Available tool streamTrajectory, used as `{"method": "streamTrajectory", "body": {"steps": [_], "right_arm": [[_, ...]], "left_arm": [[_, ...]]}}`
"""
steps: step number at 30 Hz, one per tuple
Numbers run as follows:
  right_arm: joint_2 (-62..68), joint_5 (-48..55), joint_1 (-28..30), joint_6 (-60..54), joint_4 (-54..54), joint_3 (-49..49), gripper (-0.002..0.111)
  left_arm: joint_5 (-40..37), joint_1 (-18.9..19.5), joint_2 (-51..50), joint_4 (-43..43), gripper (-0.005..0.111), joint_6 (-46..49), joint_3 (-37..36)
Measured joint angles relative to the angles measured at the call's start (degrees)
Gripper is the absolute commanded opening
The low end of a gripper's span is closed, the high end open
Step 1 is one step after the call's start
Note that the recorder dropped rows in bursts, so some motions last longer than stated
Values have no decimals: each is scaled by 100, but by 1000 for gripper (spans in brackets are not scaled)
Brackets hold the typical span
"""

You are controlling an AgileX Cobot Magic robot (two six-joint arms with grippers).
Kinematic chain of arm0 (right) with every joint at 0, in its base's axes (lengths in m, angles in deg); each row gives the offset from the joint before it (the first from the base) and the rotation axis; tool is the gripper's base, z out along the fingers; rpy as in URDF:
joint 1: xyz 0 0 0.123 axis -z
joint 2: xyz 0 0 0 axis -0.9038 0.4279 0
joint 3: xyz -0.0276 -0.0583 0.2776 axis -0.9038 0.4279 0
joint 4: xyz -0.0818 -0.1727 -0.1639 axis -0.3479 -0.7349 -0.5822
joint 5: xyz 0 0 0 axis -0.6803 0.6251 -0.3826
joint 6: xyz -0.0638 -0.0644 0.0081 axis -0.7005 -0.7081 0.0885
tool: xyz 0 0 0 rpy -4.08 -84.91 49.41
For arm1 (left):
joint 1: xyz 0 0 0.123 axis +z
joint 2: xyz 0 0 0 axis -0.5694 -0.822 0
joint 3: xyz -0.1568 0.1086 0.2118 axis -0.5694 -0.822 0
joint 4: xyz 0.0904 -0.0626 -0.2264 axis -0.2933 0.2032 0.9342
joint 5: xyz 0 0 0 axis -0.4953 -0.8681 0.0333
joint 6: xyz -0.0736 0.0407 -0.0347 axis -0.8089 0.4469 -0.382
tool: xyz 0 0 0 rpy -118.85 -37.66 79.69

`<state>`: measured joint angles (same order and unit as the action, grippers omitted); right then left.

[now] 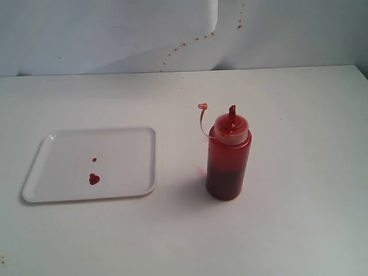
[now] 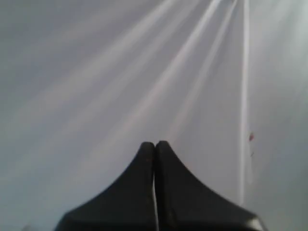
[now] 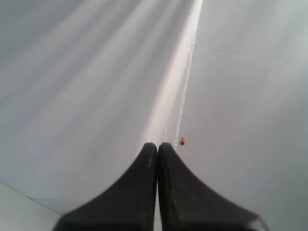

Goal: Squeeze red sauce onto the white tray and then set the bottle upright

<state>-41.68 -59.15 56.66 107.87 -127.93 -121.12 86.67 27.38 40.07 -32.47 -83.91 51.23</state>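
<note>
Upright bottle (image 1: pixel 228 158) right of sauce-dotted white tray (image 1: pixel 69 144)

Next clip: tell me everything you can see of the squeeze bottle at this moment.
The bottle is a translucent, red-tinted plastic cylinder standing upright on the white table, apart from and to the right of the white tray in the exterior view. Dark red sauce fills its lower part; the wall above looks lighter red. Its pale cap carries a pointed, stained nozzle, uncapped, with the tip cap held out on a thin curved tether to the left. Only the table touches it.
</note>
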Motion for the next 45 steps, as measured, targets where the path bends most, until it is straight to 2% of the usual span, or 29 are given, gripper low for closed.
{"method": "streamTrajectory", "body": {"steps": [4,7,11,16,19,24,45], "right_arm": [[0,0,0,0,0,0,0],[0,0,0,0,0,0,0],[0,0,0,0,0,0,0],[0,0,0,0,0,0,0],[0,0,0,0,0,0,0],[0,0,0,0,0,0,0],[0,0,0,0,0,0,0]], "left_arm": [[-1694,0,0,-24,0,67,-258],[-2195,0,0,-38,0,136,-520],[-1896,0,0,5,0,202,-1031],[-1713,0,0,828,0,1072,-1604],[-1689,0,0,1369,0,1779,-1705],[-1541,0,0,1670,0,2546,-1705],[-1543,0,0,1927,0,2714,-1705]]}}
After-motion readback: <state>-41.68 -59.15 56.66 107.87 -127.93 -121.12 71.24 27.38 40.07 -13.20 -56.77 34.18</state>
